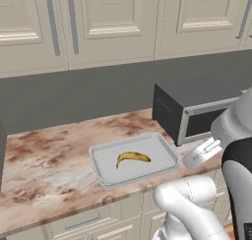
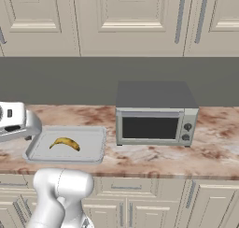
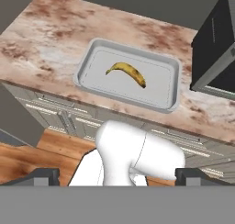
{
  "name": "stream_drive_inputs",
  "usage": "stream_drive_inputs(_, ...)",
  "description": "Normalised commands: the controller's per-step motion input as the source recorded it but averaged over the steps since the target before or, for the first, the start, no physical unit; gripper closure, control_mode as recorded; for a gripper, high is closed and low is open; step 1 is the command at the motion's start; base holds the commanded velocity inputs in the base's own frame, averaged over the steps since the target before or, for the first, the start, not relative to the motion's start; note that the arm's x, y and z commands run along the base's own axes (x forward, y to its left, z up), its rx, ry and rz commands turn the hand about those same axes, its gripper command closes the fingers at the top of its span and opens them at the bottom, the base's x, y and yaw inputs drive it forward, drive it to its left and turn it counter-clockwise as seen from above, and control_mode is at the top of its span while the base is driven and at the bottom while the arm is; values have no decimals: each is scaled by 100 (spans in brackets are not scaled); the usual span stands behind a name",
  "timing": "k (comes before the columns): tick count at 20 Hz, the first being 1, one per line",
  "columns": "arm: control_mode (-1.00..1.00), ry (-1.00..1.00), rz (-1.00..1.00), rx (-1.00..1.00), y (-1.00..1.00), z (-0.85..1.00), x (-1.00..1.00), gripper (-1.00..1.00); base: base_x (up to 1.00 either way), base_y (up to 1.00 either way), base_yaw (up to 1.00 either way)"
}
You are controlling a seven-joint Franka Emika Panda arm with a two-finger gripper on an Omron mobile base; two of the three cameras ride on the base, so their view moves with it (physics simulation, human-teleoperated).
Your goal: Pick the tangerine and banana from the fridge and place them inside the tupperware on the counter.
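The banana lies flat inside the tupperware, near the middle of its floor, clear of the rim on every side. The tupperware sits on the counter, close to the front edge, with cream drawers below. Just to its right stands a toaster oven, dark on top with a silver front, a glass door and two knobs; it is near the tupperware but not touching it. Behind runs a grey wall band under cream upper cabinets. In the hand view the gripper looks down on the tupperware from above the counter's front; its two dark fingertips stand far apart at the bottom corners, jaws wide with nothing between them. The banana's dark tip points toward the toaster oven side.
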Motion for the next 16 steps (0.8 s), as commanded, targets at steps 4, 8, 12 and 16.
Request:
stream_drive_inputs(4, -100, 0, 0, 0, -4, 0, 0, -100, 0, 0, 0)
stream_drive_inputs(8, -100, 0, 0, 0, 0, 0, 0, -100, 0, 0, 0)
stream_drive_inputs(12, -100, 0, 0, 0, 0, 0, 0, -100, 0, 0, 0)
stream_drive_inputs(16, 100, 0, 0, 0, 0, 0, -1, -100, -12, 0, 0)
